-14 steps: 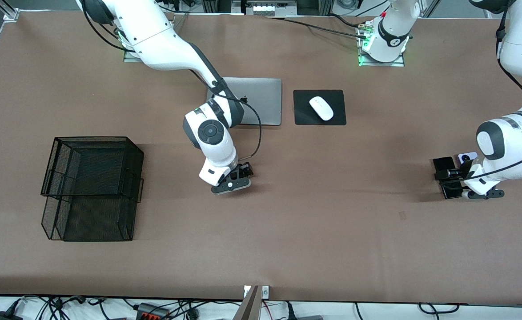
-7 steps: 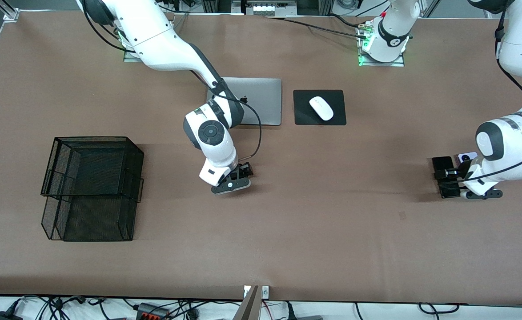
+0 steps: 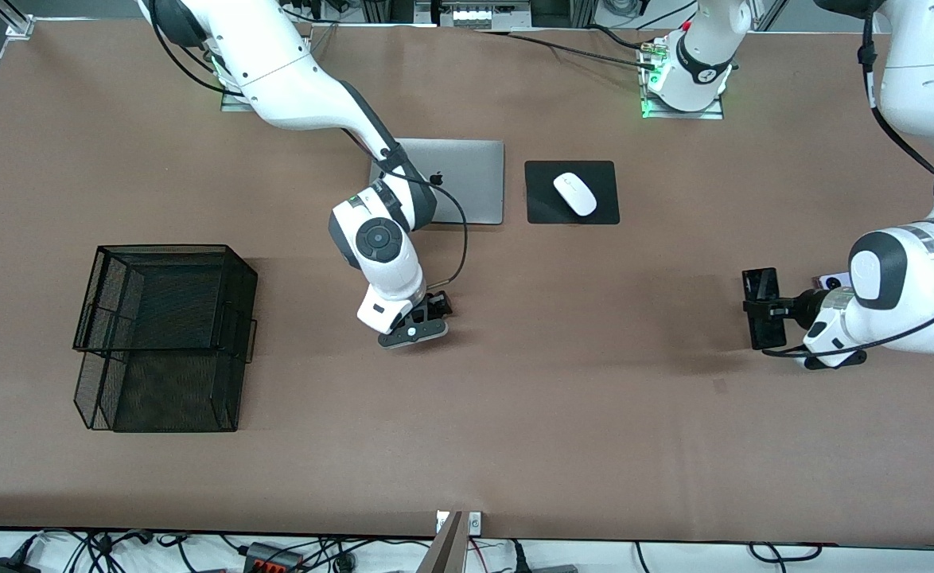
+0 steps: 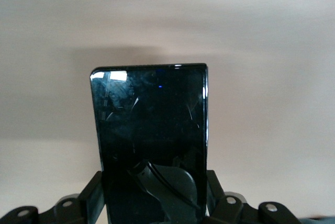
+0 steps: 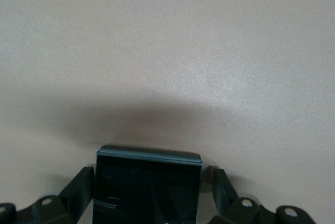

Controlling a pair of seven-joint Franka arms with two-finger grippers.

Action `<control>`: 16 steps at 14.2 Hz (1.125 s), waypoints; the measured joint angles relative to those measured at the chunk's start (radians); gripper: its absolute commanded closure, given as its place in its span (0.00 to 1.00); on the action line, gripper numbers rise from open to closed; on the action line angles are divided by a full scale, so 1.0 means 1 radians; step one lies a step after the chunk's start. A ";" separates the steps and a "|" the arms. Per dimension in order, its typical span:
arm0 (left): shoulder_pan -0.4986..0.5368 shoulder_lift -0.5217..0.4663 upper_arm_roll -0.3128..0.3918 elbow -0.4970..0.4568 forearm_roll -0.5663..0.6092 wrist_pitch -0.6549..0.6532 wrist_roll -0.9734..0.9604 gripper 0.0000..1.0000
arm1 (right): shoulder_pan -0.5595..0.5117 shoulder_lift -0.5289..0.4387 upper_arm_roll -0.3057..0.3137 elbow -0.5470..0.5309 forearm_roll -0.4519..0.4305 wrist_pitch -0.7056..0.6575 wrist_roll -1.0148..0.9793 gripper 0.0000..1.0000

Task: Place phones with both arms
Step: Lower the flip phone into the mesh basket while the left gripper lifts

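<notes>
My left gripper (image 3: 771, 311) is shut on the long black slab phone (image 3: 761, 306) and holds it above the table near the left arm's end. In the left wrist view the slab phone (image 4: 149, 114) stands between the gripper's fingers (image 4: 93, 195). The lavender-white flip phone (image 3: 831, 280) lies on the table, partly hidden by the left arm. My right gripper (image 3: 438, 305) is low over the middle of the table. In the right wrist view the small black flip phone (image 5: 147, 187) lies between its open fingers (image 5: 81, 187), with a gap on each side.
A black wire mesh tray (image 3: 165, 334) with two tiers stands toward the right arm's end. A silver laptop (image 3: 467, 191) and a white mouse (image 3: 575, 193) on a black pad (image 3: 546, 208) lie farther from the front camera than the grippers.
My left gripper has lifted the slab phone off the table and carried it toward the table's middle, away from the lavender phone. The right arm has not moved.
</notes>
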 measured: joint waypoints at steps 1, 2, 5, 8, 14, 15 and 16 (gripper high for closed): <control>-0.008 -0.002 -0.001 0.012 -0.027 -0.022 -0.014 0.50 | 0.000 0.000 0.000 0.000 0.000 0.000 0.000 0.55; -0.014 -0.002 -0.004 0.027 -0.045 -0.047 -0.025 0.50 | 0.000 0.000 0.000 0.002 0.000 -0.002 0.000 0.59; -0.020 -0.004 -0.022 0.071 -0.055 -0.111 -0.042 0.50 | -0.002 -0.002 -0.006 0.012 0.000 -0.025 0.001 0.62; -0.020 -0.006 -0.056 0.087 -0.093 -0.135 -0.088 0.50 | -0.012 -0.023 -0.015 0.033 0.001 -0.090 0.003 0.62; -0.068 -0.008 -0.124 0.102 -0.245 -0.168 -0.328 0.49 | -0.141 -0.260 -0.042 0.063 0.001 -0.422 0.001 0.62; -0.097 -0.008 -0.129 0.112 -0.281 -0.168 -0.370 0.49 | -0.166 -0.303 -0.061 0.063 -0.001 -0.498 -0.009 0.62; -0.141 -0.008 -0.129 0.123 -0.310 -0.167 -0.411 0.49 | -0.191 -0.342 -0.086 0.062 -0.001 -0.575 -0.029 0.62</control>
